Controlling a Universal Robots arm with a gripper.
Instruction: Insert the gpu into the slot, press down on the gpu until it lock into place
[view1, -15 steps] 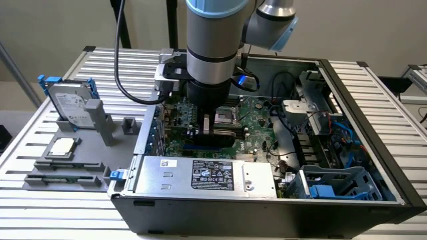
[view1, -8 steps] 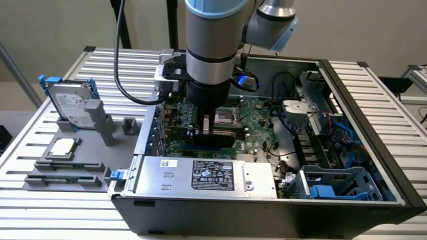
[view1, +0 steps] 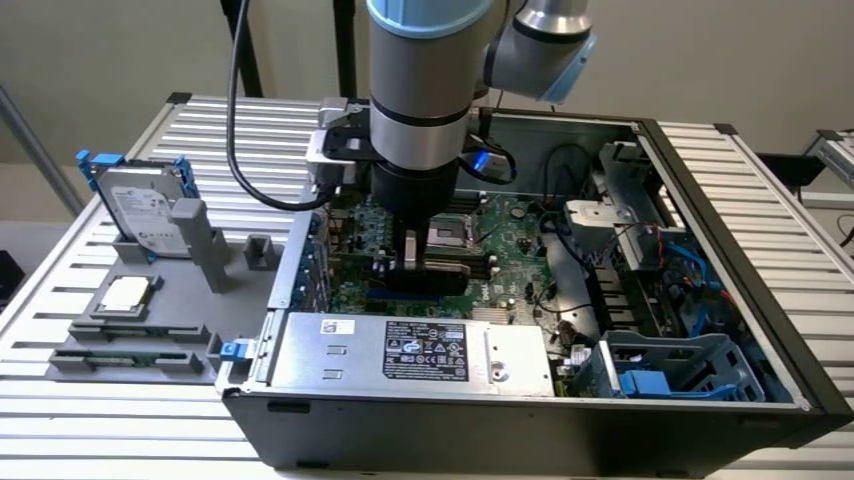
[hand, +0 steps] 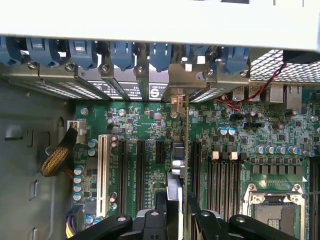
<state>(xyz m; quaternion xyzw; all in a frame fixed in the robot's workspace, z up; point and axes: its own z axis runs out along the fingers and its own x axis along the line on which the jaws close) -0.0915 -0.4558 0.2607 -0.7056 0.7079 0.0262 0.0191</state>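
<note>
Nearest in the exterior view, the silver power supply (view1: 414, 350) lies along the case's near wall. Just beyond it the gpu (hand: 175, 187) stands on edge over the motherboard (view1: 514, 260), its lower edge at the blue slot (view1: 400, 296). I cannot tell whether it is fully seated. The tool (hand: 176, 215) is clamped on the card's upper edge, one finger against each face. The card looks light and stiff but fragile. It is best held on the cover and bare board, clear of components, and pressed straight down, since tilt could strain the connector. At its left end, its bracket (hand: 176, 102) meets the case's rear openings.
</note>
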